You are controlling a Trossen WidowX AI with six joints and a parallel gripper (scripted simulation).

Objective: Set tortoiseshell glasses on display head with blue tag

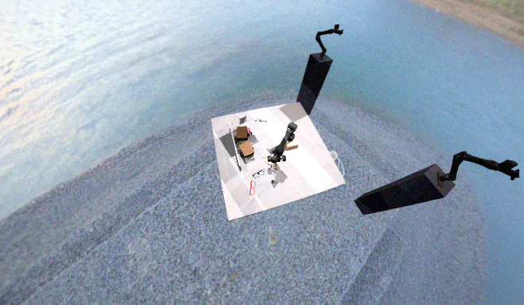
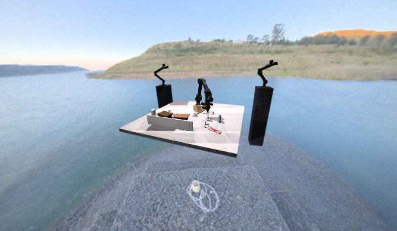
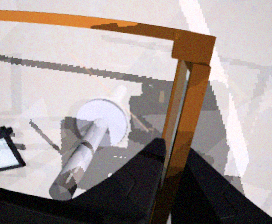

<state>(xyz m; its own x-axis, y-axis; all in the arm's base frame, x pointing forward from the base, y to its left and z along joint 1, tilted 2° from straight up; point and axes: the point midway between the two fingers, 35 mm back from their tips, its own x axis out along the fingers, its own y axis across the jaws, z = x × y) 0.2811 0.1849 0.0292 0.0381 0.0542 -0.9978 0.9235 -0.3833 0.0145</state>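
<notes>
The arm folds at the elbow and points its wrist downward; the gripper hangs low at its end, the two black fingers pinched nearly together on the amber front frame of the tortoiseshell glasses, which rise beyond the fingertips.

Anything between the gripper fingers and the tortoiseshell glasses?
Nothing: in the wrist view the gripper is shut directly on the tortoiseshell glasses, pinching the frame's orange-brown side.

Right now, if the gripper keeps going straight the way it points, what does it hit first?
Probably the grey cylinder with a white disc end standing upright on the tabletop, just past the held tortoiseshell glasses. Depth is unclear; it may reach bare tabletop first.
</notes>
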